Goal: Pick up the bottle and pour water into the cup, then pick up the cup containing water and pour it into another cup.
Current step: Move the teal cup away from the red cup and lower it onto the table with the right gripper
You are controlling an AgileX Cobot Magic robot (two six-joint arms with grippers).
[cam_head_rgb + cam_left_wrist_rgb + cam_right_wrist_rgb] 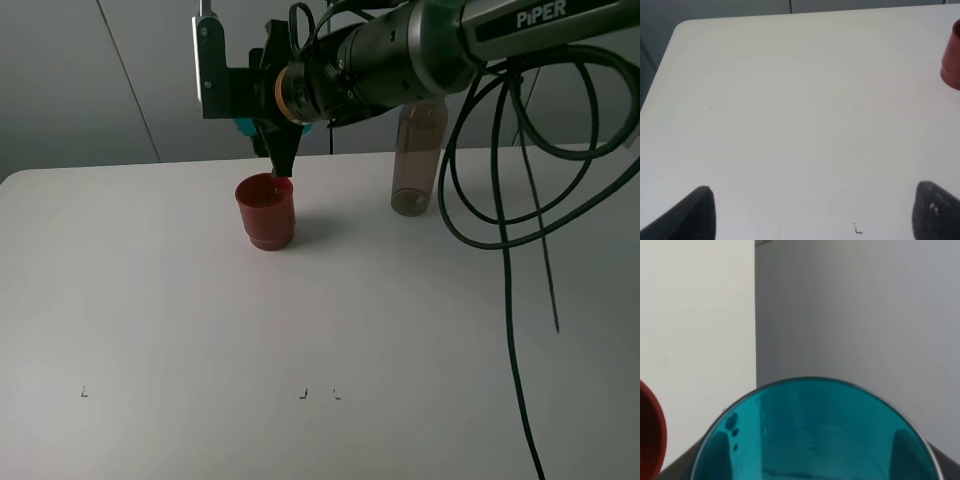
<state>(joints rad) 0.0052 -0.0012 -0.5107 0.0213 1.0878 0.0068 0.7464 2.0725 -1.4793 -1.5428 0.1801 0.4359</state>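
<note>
Far left on the white desk [150, 300], small dark printed corner marks sit near the front edge; one L-shaped mark shows in the left wrist view, and none form legible text. The left hand [812, 215] appears only in its own wrist view: two dark fingertips [695, 215] stand wide apart above bare desk, released and grasping nothing.

Toward the centre, the red cup [266, 211] stands upright on the desk, mouth open upward. Its rim also shows at the edge of both wrist views.

Directly above and just behind the red cup, the right hand [272, 125] is turned sideways and clenched on the teal cup [244, 127], which is held off the desk and tipped on its side; only a sliver of teal shows past the hand in the exterior view. The right wrist view looks at the teal cup's round translucent body [812, 435], with a few droplets on its wall.

To the right, the smoky bottle [417, 160] stands upright on the desk, partly hidden behind the right arm. The arm casing reads "PiPER" in white lettering.
</note>
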